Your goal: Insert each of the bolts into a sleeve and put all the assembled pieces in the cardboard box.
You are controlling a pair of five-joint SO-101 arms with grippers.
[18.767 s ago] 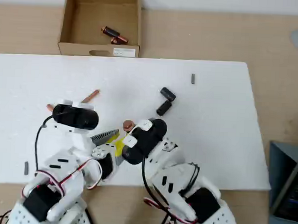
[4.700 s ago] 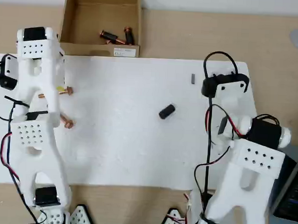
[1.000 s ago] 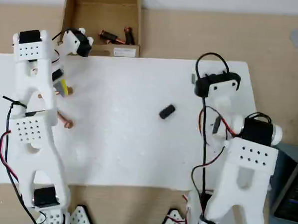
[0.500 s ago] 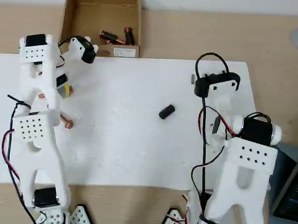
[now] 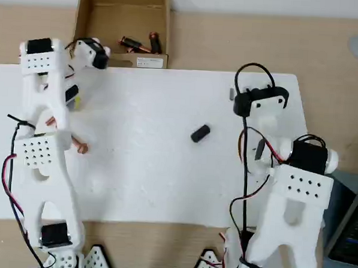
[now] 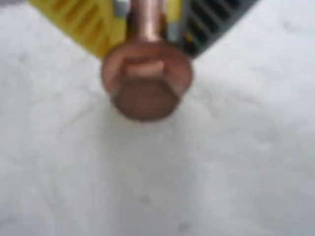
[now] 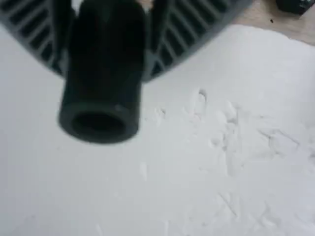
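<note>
While the left gripper (image 6: 147, 17) pinches a copper bolt (image 6: 146, 83) (head toward the camera) over the white mat (image 6: 231, 167), the right gripper (image 7: 106, 22) clamps a black sleeve (image 7: 102, 93); seemingly assembled pieces (image 5: 137, 45) lie in the cardboard box (image 5: 167, 25).

The left arm (image 5: 41, 157) extends forward, its left gripper (image 6: 147, 19) clamped on a bolt (image 6: 146, 83) (head toward the wrist camera). The right arm (image 5: 293, 188) extends forward likewise, the right gripper (image 7: 106, 27) pinching a sleeve (image 7: 102, 83).
</note>
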